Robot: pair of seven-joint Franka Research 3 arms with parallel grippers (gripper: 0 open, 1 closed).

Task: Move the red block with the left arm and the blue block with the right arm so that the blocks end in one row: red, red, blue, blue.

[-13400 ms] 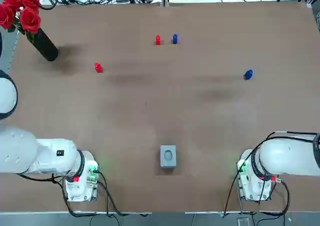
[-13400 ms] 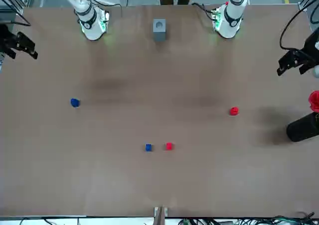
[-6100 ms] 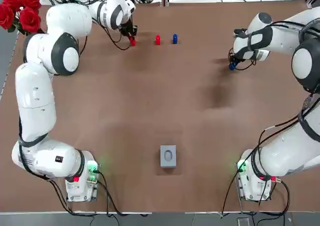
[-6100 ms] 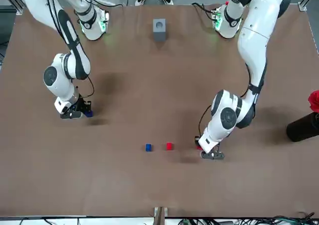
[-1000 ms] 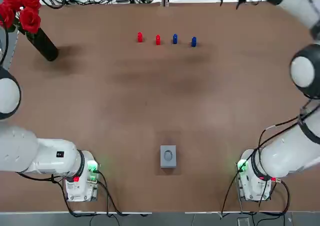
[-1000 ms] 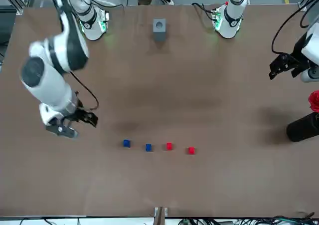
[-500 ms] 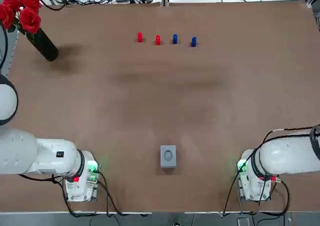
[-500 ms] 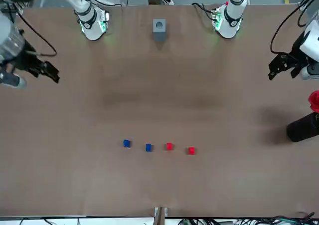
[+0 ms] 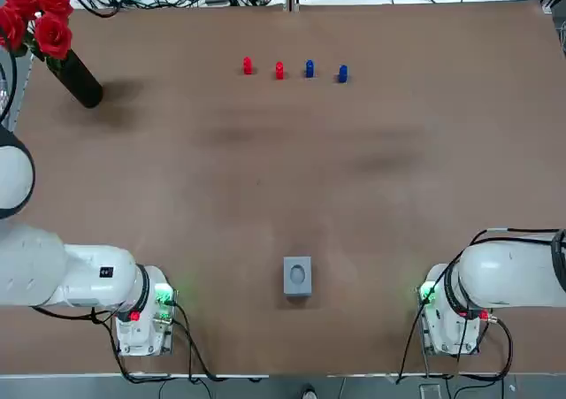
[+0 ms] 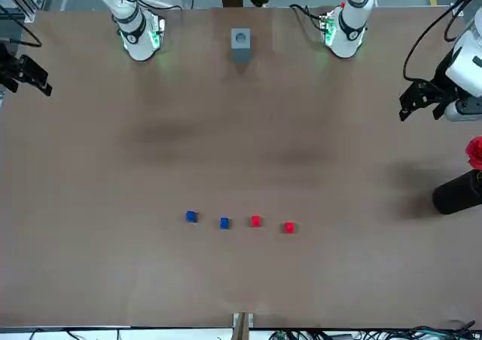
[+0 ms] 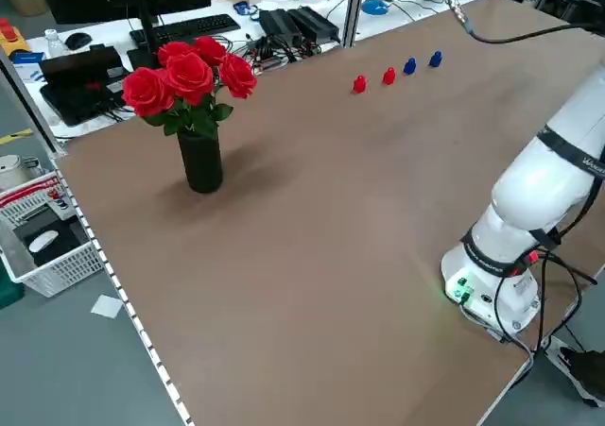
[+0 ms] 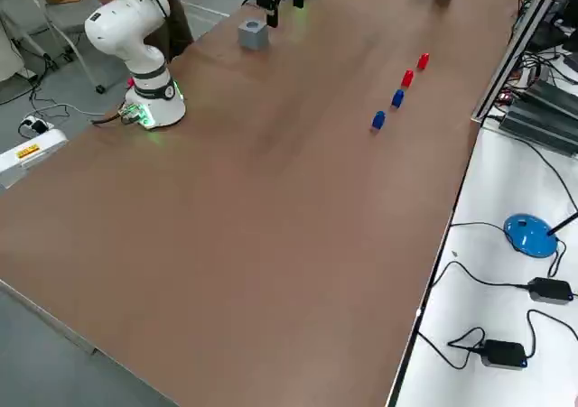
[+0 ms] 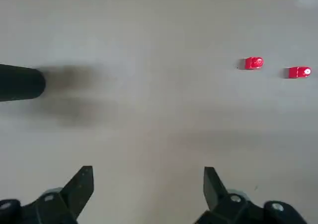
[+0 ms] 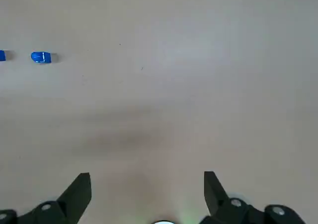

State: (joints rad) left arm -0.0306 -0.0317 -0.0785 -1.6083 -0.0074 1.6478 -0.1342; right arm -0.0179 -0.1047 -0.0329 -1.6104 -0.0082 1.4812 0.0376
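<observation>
Four small blocks stand in one row near the table's far edge: a red block (image 9: 247,65), a second red block (image 9: 279,70), a blue block (image 9: 309,67) and a second blue block (image 9: 342,73). My left gripper (image 10: 419,108) hangs high over the robot's left table edge, open and empty (image 13: 147,184), far from the row. My right gripper (image 10: 32,78) hovers over the opposite table edge, also open with nothing held (image 14: 146,186). The left wrist view shows both red blocks (image 13: 254,62); the right wrist view shows the outer blue block (image 14: 40,57).
A black vase of red roses (image 9: 75,78) stands at the far left corner. A small grey fixture (image 9: 297,275) sits between the arm bases (image 9: 141,318) near the front edge. Cables and desk gear (image 12: 528,235) lie beyond the far edge.
Since the earliest frames one red and one blue block have joined the middle pair in a row. In the last second my right gripper pulled back to the table's side; the blocks stayed put.
</observation>
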